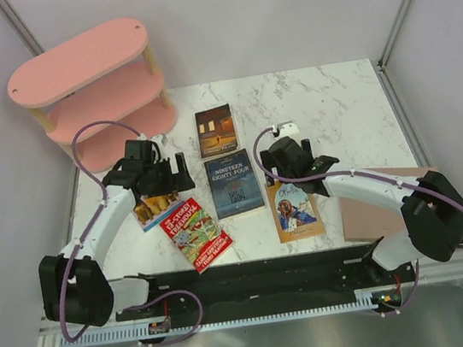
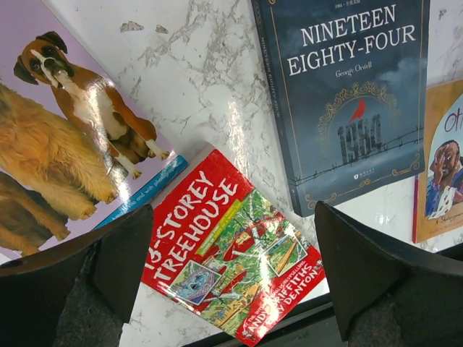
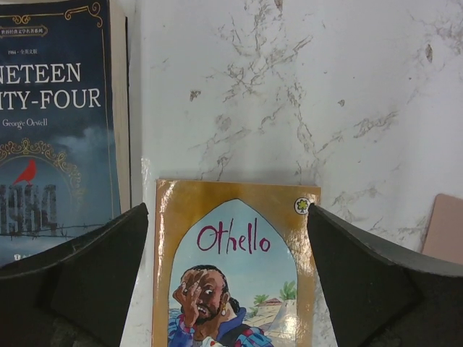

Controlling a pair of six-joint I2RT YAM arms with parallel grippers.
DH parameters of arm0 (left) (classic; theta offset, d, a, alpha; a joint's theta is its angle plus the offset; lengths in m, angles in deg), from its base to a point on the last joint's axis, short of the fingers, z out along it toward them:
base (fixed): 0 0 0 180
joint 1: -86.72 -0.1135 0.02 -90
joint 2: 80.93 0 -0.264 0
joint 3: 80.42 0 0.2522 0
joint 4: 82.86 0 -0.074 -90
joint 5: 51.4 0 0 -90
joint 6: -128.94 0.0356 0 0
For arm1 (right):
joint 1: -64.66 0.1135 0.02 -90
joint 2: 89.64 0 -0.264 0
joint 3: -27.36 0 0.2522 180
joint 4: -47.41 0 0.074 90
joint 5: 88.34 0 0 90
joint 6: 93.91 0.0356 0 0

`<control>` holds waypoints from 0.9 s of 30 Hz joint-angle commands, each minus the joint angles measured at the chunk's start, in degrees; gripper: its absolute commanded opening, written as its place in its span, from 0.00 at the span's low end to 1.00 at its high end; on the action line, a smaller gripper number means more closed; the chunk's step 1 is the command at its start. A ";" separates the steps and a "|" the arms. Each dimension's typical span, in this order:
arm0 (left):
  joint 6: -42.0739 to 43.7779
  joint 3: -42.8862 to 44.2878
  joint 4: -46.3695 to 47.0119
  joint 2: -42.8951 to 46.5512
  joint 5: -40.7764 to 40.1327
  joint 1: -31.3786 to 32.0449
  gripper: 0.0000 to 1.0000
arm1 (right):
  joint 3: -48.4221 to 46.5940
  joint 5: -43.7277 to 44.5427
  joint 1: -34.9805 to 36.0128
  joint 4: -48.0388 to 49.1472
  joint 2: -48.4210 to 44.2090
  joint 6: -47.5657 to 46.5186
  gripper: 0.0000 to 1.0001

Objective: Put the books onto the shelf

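Nothing shelved yet: all five books lie flat on the tabletop in front of the pink shelf; left hand and right hand hover wide open, empty.

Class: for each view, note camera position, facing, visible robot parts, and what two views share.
Top external: overhead, behind left arm, right arm, both showing; faces table, shelf.
Left wrist: on left arm, faces Treehouse book; open left gripper shows.
Right wrist: on right arm, faces Othello; open right gripper shows.
Both wrists share Nineteen Eighty-Four.
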 commanded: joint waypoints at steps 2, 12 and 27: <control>-0.57 0.08 3.69 -3.03 5.90 0.47 1.00 | -1.53 -2.49 0.35 2.01 0.66 -1.59 0.98; -1.27 4.29 7.83 -8.47 7.15 10.84 0.02 | -1.18 -5.39 0.00 3.43 4.35 2.35 0.98; -7.95 18.45 0.10 -33.89 -8.92 21.92 0.02 | -4.26 -20.14 -0.26 12.21 13.40 6.48 0.98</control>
